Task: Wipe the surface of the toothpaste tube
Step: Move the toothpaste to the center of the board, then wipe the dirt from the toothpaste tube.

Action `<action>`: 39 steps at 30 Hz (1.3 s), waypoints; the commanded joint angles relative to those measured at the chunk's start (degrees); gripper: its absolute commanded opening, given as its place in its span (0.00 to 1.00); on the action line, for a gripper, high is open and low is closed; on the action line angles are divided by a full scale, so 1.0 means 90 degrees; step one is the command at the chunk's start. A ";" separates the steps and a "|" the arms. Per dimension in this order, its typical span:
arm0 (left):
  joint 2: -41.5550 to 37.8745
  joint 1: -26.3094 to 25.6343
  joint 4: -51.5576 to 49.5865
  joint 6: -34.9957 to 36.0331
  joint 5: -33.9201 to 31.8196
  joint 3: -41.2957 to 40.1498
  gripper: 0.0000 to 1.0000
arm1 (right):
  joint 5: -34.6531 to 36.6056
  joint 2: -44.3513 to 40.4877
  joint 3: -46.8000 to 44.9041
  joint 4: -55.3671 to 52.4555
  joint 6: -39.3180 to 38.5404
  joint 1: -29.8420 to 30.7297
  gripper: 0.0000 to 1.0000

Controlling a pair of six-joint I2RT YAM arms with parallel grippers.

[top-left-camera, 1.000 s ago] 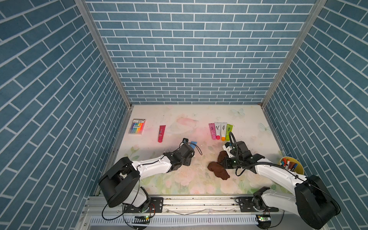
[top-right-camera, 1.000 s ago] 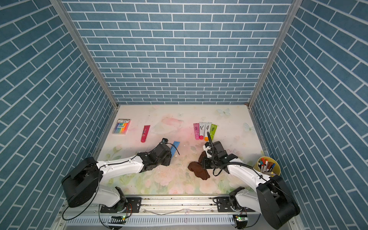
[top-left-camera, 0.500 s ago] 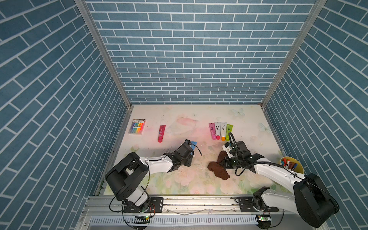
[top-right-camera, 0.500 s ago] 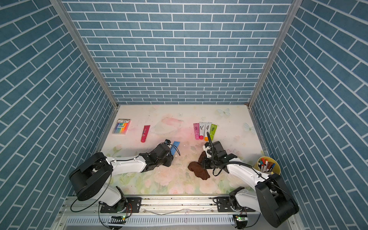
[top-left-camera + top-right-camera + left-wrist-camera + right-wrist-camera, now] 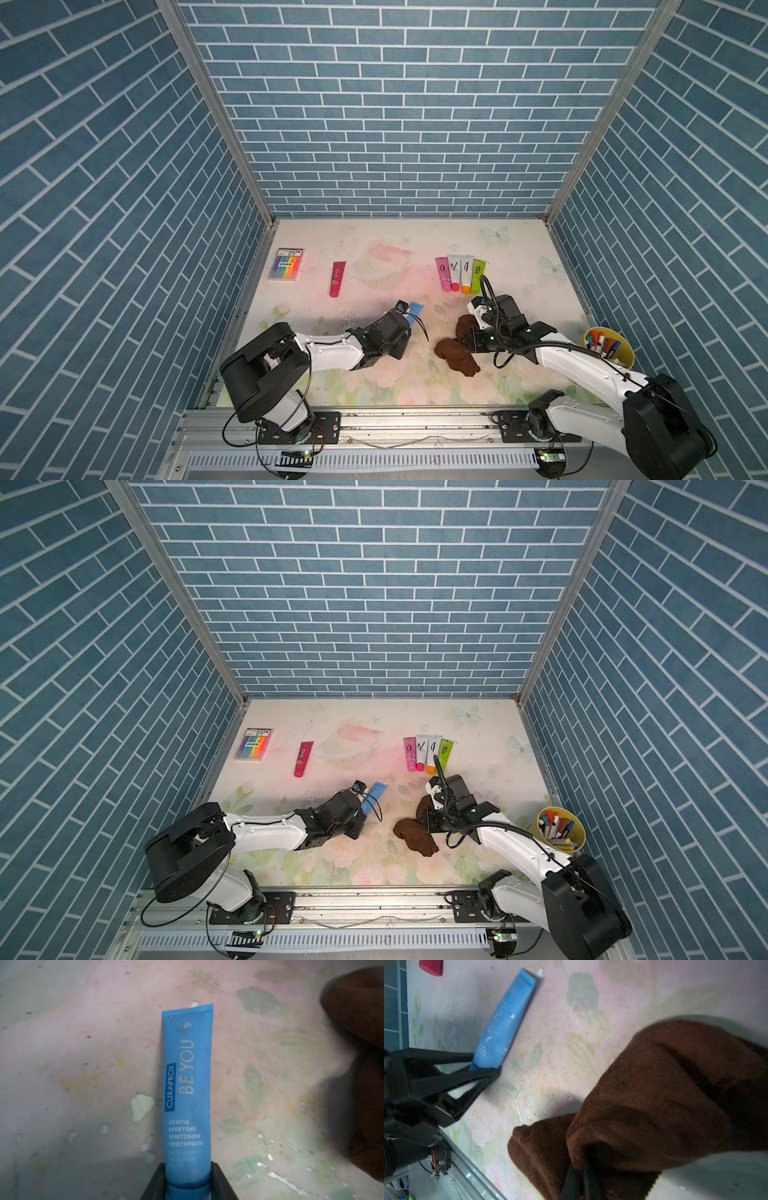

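The blue toothpaste tube (image 5: 416, 308) (image 5: 375, 796) lies flat on the floral table, near the middle. In the left wrist view the tube (image 5: 188, 1095) runs straight away from the camera, print side up. My left gripper (image 5: 188, 1169) (image 5: 365, 809) is shut on its cap end, one black finger pressed on each side. The right wrist view shows that same grip on the tube (image 5: 504, 1022) from the side. My right gripper (image 5: 580, 1169) (image 5: 468, 343) is shut on a brown cloth (image 5: 455, 356) (image 5: 415, 836) (image 5: 664, 1095), which hangs bunched onto the table to the right of the tube.
A red tube (image 5: 337, 277) and a box of markers (image 5: 286, 269) lie at the back left. Several coloured tubes (image 5: 460, 274) lie in a row at the back right. A yellow cup of markers (image 5: 609, 347) stands at the right edge.
My left gripper's jaws have narrowed onto the tube's cap end, and the left arm's base joint has turned. The right arm and the cloth have not moved.
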 commanded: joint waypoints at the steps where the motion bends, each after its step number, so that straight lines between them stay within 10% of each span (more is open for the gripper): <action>1: -0.0239 -0.0336 0.0158 0.0463 0.0035 -0.0076 0.26 | 0.0262 -0.0367 0.0486 -0.0585 -0.0321 0.0008 0.00; 9: -0.0480 -0.0551 0.0252 0.0511 -0.0046 -0.0256 0.58 | 0.0816 0.0738 0.1653 -0.0993 -0.0607 0.0283 0.00; 14: -0.0650 -0.0575 0.0391 0.0332 0.0091 -0.0475 0.61 | 0.1003 0.1396 0.2323 -0.1160 -0.0754 0.0671 0.00; 39: 0.0048 -0.0739 0.0552 0.0130 0.0191 -0.0474 0.14 | 0.0450 0.3982 0.2413 0.0345 -0.0394 0.1348 0.00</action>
